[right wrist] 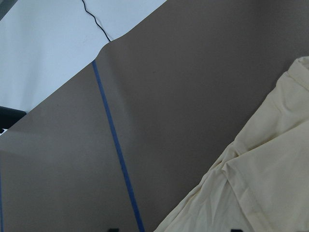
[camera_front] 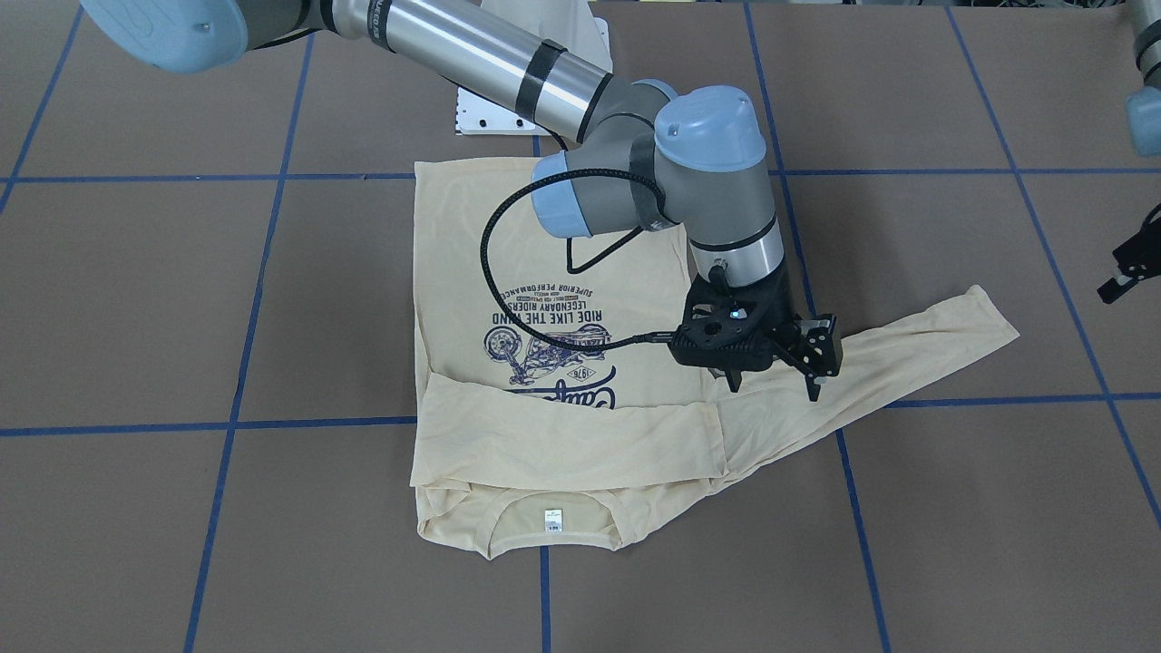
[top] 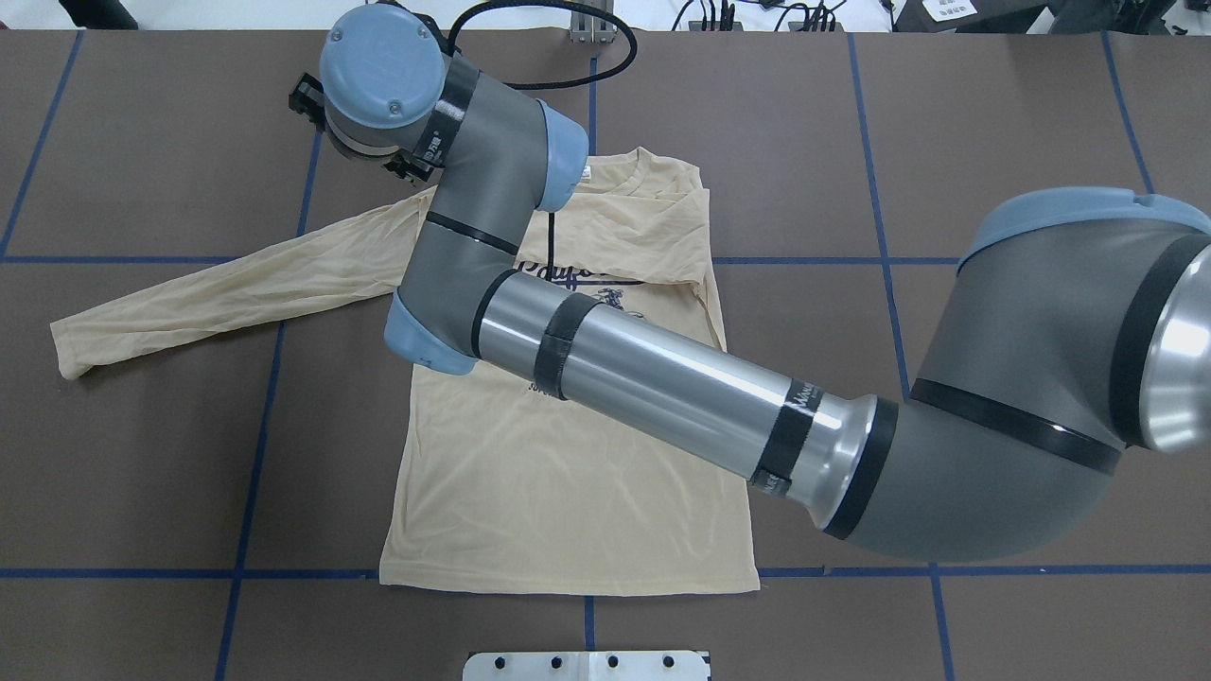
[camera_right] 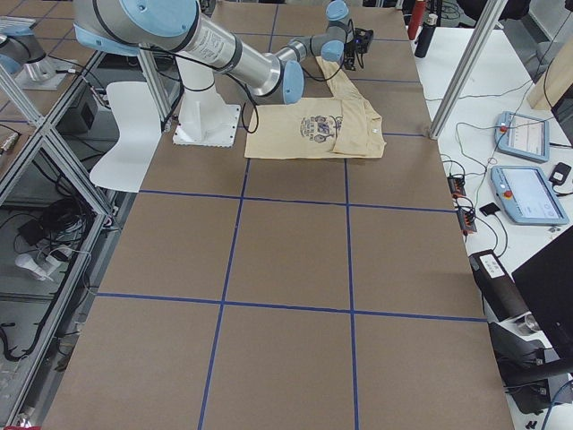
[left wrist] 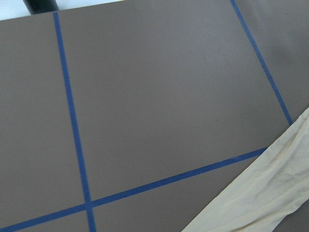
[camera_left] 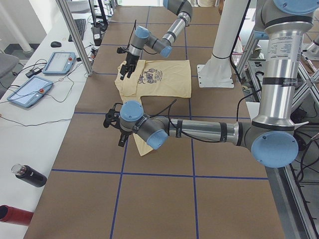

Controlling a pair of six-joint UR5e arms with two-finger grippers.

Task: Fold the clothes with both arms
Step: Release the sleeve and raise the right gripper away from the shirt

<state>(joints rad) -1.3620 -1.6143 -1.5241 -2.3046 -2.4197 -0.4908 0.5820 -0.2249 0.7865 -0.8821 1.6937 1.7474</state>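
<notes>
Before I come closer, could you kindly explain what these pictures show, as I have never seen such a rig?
These are two jointed silver-grey robot arms with light-blue caps: a right arm and a left arm. Two pictures look down on the brown table taped with blue lines, one from behind the robot, one facing it; two look from its ends; two from the wrists. A pale cream-yellow long-sleeved T-shirt lies flat, one sleeve folded across its chest, the other sleeve stretched out. The right arm's black end effector is open over the stretched sleeve, holding nothing. The left end effector is beyond the cuff, open and holding nothing.
</notes>
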